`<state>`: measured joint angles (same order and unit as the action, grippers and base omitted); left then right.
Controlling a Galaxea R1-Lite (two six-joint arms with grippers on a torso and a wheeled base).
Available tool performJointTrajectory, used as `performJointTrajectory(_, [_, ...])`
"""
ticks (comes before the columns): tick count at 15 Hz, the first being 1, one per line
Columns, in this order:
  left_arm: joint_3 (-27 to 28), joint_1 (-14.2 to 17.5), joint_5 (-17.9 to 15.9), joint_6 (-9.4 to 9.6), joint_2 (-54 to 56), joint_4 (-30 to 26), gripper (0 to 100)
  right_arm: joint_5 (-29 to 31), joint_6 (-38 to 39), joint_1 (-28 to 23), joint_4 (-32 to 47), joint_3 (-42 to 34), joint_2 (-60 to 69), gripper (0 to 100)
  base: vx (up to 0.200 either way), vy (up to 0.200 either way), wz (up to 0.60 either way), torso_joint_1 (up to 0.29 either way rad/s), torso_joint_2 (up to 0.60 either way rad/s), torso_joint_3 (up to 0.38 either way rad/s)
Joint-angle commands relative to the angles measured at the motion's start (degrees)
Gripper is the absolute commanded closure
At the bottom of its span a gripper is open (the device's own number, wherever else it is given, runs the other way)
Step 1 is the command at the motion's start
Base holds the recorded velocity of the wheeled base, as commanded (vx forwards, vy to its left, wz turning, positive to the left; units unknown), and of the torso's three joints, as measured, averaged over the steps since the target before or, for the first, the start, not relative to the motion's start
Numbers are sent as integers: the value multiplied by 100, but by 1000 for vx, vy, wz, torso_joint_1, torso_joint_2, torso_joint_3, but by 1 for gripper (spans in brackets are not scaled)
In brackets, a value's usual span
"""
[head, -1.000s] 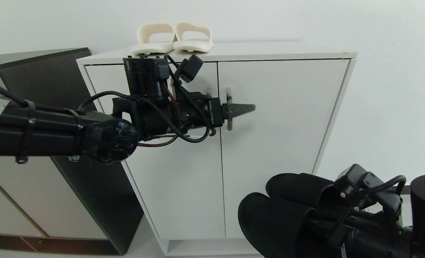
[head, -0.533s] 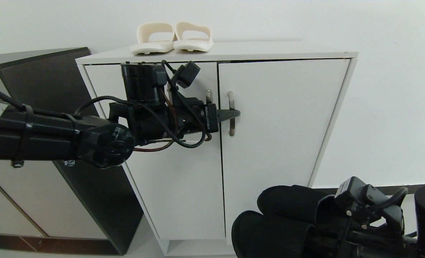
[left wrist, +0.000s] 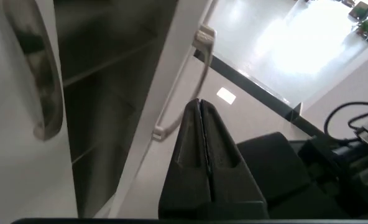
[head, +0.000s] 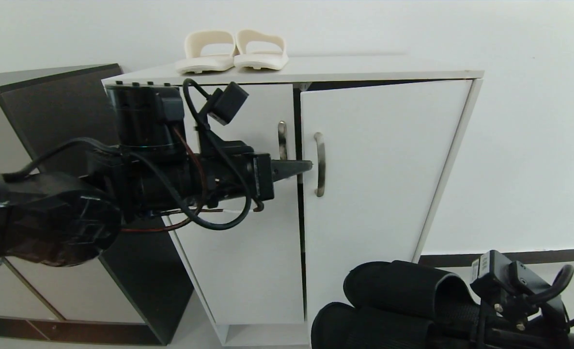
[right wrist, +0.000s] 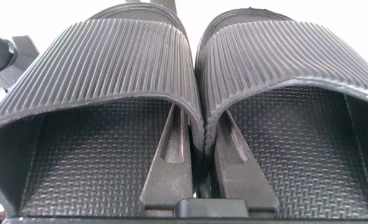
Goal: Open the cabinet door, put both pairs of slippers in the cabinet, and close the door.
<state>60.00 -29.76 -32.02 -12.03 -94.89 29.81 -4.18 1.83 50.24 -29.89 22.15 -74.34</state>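
The white cabinet [head: 383, 73] has two doors, and its right door [head: 379, 169] stands slightly ajar, with a dark gap along the top and at the seam. My left gripper [head: 307, 166] is shut, its tip right beside the right door's handle [head: 319, 165]; the handle [left wrist: 183, 87] runs close past the fingertips [left wrist: 199, 118]. A shelf [left wrist: 103, 59] shows in the dark interior. Cream slippers [head: 233, 51] sit on top of the cabinet. Low at the right, my right gripper [right wrist: 199, 165] is shut on the black slippers [head: 398, 295], pinching their two inner walls [right wrist: 199, 118] together.
The left door [head: 248, 261] is closed, its handle [head: 282, 140] just above my left gripper. A dark cabinet [head: 136, 271] stands against the white one's left side. A white wall and a strip of floor [head: 509, 254] lie to the right.
My left gripper has drawn back leftward, and the right door has swung from closed to slightly ajar. The right arm with the black slippers has shifted a little.
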Motion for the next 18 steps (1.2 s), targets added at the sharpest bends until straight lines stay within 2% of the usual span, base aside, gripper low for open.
performJointTrajectory(1, [-586, 23, -6, 122, 902, 8, 100, -21, 2, 4, -17, -9, 25, 100, 0, 0, 0, 0, 0, 0])
performJointTrajectory(4, [-551, 480, -23, 105, 937, 8, 100, -56, 2, 4, -17, 0, 25, 100, 0, 0, 0, 0, 0, 0])
performJointTrajectory(7, [-24, 761, -6, 87, 419, -1, 100, -56, 11, 4, -26, 0, 25, 100, 0, 0, 0, 0, 0, 0])
performJointTrajectory(10, [539, 761, -6, 78, -135, -1, 100, -56, 11, 4, -26, -9, 16, 100, 0, 0, 0, 0, 0, 0])
performJointTrajectory(11, [750, 761, -6, -10, -302, -1, 100, -56, 11, 4, -26, -9, 7, 100, 0, 0, 0, 0, 0, 0])
performJointTrajectory(13, [1110, 691, -6, -300, -469, -10, 100, -48, 11, 4, -26, -9, 7, 100, 0, 0, 0, 0, 0, 0])
performJointTrajectory(18, [1497, 471, 3, -326, -768, -1, 100, -48, 2, 4, 1, -35, 7, 100, 0, 0, 0, 0, 0, 0])
